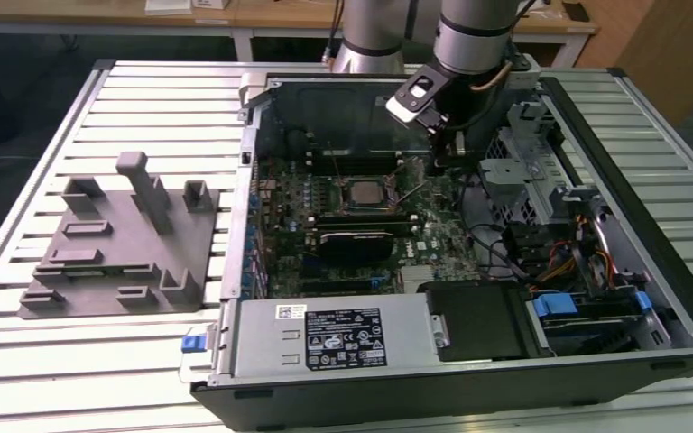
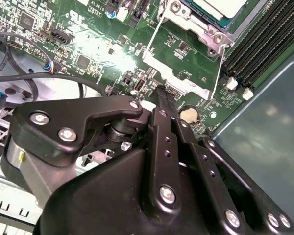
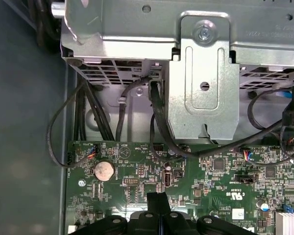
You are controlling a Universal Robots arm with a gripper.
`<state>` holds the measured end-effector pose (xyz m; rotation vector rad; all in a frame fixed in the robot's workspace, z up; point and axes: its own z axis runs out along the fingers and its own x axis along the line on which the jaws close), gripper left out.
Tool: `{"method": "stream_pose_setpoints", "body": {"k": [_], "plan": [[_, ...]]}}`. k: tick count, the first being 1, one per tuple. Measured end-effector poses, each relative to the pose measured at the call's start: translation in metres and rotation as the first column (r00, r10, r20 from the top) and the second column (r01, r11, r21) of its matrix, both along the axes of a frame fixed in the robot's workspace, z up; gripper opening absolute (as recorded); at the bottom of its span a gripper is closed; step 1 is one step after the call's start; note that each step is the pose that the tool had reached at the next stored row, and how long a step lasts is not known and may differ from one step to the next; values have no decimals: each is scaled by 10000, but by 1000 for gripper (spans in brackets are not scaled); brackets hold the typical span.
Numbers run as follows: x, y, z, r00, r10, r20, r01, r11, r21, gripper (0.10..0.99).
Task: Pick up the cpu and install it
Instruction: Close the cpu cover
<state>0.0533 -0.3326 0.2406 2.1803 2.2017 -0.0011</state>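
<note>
The cpu (image 1: 364, 191), a small square chip with a pale silver top, lies in the socket on the green motherboard (image 1: 443, 227) inside the open computer case. It also shows in the second wrist view, cpu (image 2: 220, 7), beside an open metal hinged frame (image 2: 183, 81). My gripper (image 1: 443, 165) hangs over the board to the exterior view's right of the socket, apart from the chip. In both wrist views its black fingertips (image 3: 154, 201) press together with nothing between them, gripper (image 2: 162, 96) just above the board near a coin battery (image 2: 187, 115).
A large grey plastic fixture (image 1: 118, 244) with upright blocks sits on the slatted table at the exterior view's left. A black glossy module (image 1: 353, 244) lies below the socket. A metal drive cage (image 3: 203, 73) and black cables (image 3: 157, 122) stand close ahead of the fingertips. The power supply (image 1: 322, 336) fills the case's near side.
</note>
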Motion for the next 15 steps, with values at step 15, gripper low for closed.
{"method": "stream_pose_setpoints", "body": {"k": [15], "plan": [[-166, 0, -4, 10000, -34, 0, 34, 10000, 4, 106]]}}
